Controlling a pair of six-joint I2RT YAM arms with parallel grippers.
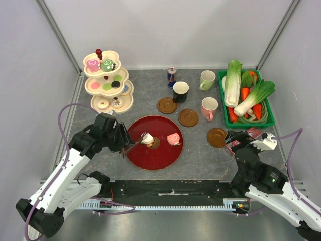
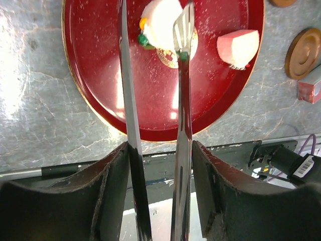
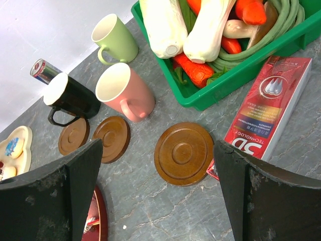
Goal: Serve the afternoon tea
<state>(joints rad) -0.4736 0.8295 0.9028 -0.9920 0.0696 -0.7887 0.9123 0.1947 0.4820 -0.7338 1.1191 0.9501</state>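
My left gripper point(image 1: 120, 143) is shut on metal tongs point(image 2: 129, 100), whose handles sit between my fingers. The tong tips stand either side of a white pastry point(image 2: 160, 22) on the red plate point(image 2: 100, 75); the right tip touches its edge. A pink swirl roll point(image 1: 173, 139) lies on the plate to the right. More pastries fill the tiered stand point(image 1: 108, 83) at the back left. The black mug point(image 1: 180, 92), pink mug point(image 1: 208, 107) and pale green mug point(image 1: 206, 80) stand at the back centre. My right gripper point(image 3: 158, 191) is open and empty above a wooden coaster point(image 3: 183, 153).
Two more coasters point(image 1: 167, 105) point(image 1: 188, 117) lie by the mugs. A green tray point(image 1: 220, 95) of toy vegetables stands at the back right. A red box point(image 3: 268, 108) lies next to my right gripper. A drink can point(image 1: 171, 77) stands behind the black mug.
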